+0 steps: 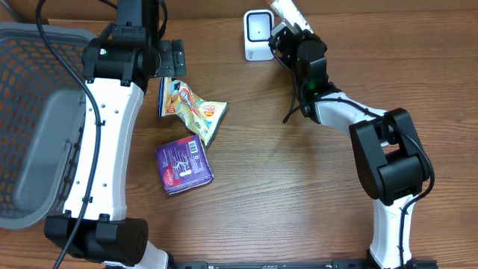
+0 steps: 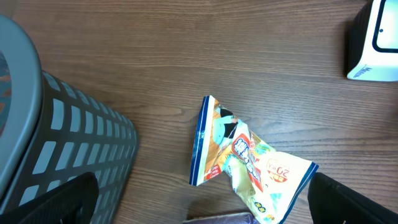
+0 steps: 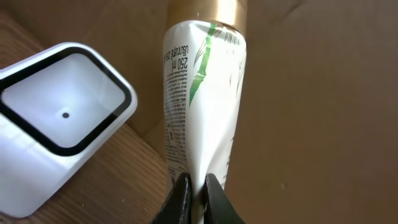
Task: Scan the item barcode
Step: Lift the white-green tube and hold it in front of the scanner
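Observation:
The item is a white squeeze tube (image 3: 202,93) with a gold cap and green leaf print. My right gripper (image 3: 198,193) is shut on its flat crimped end, at the table's far edge (image 1: 290,31). The tube (image 1: 286,10) points away from me, just right of the white barcode scanner (image 3: 56,118), whose window (image 1: 258,30) faces up. My left gripper (image 2: 205,202) stands wide open with nothing between its fingers, hovering above a crumpled snack bag (image 2: 249,158). In the overhead view it is at the back left (image 1: 170,58).
A grey mesh basket (image 1: 30,119) fills the left side, close to the left arm. The snack bag (image 1: 190,108) and a purple packet (image 1: 184,165) lie mid-table. A brown cardboard wall (image 3: 311,93) stands right behind the tube.

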{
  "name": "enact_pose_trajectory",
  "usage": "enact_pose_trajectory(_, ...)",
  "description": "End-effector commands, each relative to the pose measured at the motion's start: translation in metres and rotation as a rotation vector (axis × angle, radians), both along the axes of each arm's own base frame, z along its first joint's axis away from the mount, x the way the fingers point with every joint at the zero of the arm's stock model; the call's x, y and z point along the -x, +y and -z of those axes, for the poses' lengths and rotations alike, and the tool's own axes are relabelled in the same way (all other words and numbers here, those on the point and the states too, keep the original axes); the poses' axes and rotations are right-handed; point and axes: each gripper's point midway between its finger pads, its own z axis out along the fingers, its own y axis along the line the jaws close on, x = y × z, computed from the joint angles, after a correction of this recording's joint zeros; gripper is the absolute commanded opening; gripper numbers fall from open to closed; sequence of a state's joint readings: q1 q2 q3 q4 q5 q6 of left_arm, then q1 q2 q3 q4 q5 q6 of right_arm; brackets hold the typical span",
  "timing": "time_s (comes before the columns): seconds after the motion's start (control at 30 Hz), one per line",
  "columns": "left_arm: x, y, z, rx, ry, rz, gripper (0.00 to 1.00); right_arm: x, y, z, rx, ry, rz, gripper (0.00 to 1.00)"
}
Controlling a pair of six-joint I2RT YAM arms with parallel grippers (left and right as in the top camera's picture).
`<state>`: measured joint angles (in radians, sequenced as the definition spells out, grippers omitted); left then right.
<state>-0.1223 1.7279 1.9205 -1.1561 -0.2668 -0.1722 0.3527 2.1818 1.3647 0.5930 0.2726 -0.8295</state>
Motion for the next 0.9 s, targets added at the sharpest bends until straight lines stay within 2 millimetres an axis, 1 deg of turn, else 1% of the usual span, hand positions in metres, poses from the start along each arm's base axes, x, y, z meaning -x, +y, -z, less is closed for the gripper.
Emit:
enact_pose_trajectory(0.0,0.0,0.004,-0.011,-0.018,-0.025,0.003,1.0,0.0,0.022,-0.012,0.049,-0.044,-0.065,0.04)
enact_pose_trajectory(0.17,0.0,0.004,-0.011,-0.018,-0.025,0.003,1.0,0.002,0.04,0.016,0.111,-0.026,-0.102,0.04)
enact_pose_trajectory(0.23,0.0,0.004,-0.011,-0.018,-0.025,0.003,1.0,0.0,0.045,0.02,0.11,-0.029,-0.106,0.04)
enact_pose_trajectory(0.4,0.0,0.004,-0.011,-0.018,-0.025,0.003,1.0,-0.005,0.046,0.015,0.11,-0.044,-0.094,0.04)
enact_pose_trajectory(0.53,0.0,0.004,-0.011,-0.018,-0.025,0.003,1.0,-0.007,0.045,0.011,0.158,-0.06,-0.087,0.04)
enact_pose_trajectory(0.6,0.0,0.004,-0.011,-0.018,-0.025,0.003,1.0,-0.007,0.041,0.003,0.18,-0.074,-0.064,0.04)
enact_pose_trajectory(0.77,0.0,0.004,-0.011,-0.018,-0.025,0.003,1.0,-0.003,0.022,-0.035,0.174,-0.093,0.033,0.04)
enact_pose_trajectory(0.83,0.0,0.004,-0.011,-0.018,-0.025,0.003,1.0,0.002,0.011,-0.049,0.174,-0.078,0.088,0.04)
enact_pose_trajectory(0.87,0.0,0.004,-0.011,-0.018,-0.025,0.003,1.0,0.004,0.002,-0.057,0.144,-0.071,0.138,0.04)
